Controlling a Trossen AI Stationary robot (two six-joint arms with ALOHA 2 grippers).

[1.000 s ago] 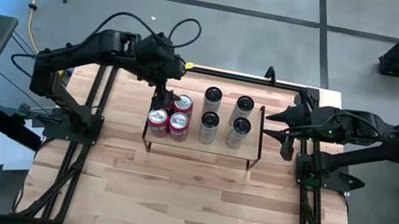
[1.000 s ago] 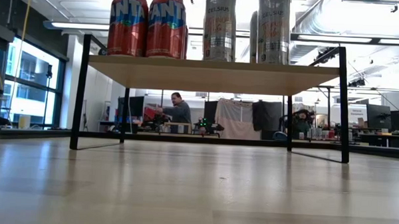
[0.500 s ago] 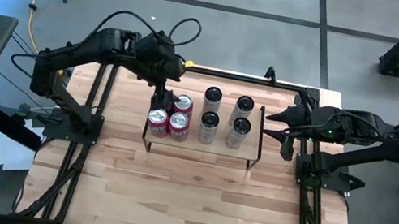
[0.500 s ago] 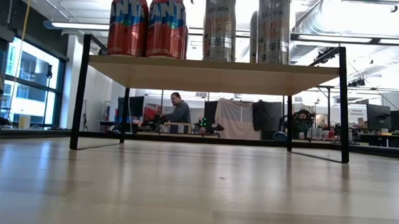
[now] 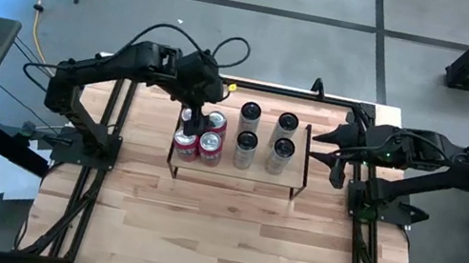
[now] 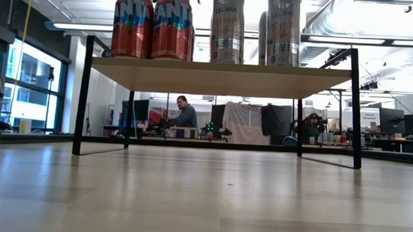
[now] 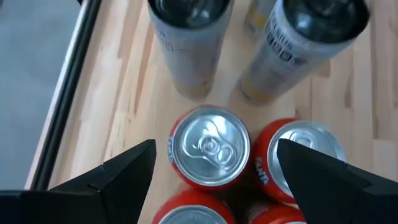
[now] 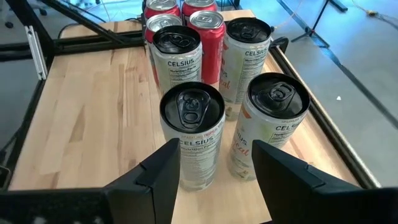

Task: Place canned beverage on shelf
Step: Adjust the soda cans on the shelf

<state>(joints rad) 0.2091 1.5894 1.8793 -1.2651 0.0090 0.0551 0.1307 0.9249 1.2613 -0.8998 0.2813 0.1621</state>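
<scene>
From above, we saw the left gripper over the shelf's left end, above the red cans; its wrist view alone showed the fingers spread wide either side of one red can's silver top, gripping nothing. Four red cans stood clustered there, with four tall silver cans toward the shelf's right end. The low view showed only can bodies on the board. The right gripper waited just outside the right rail, partly open and empty. The table in front lay bare.
</scene>
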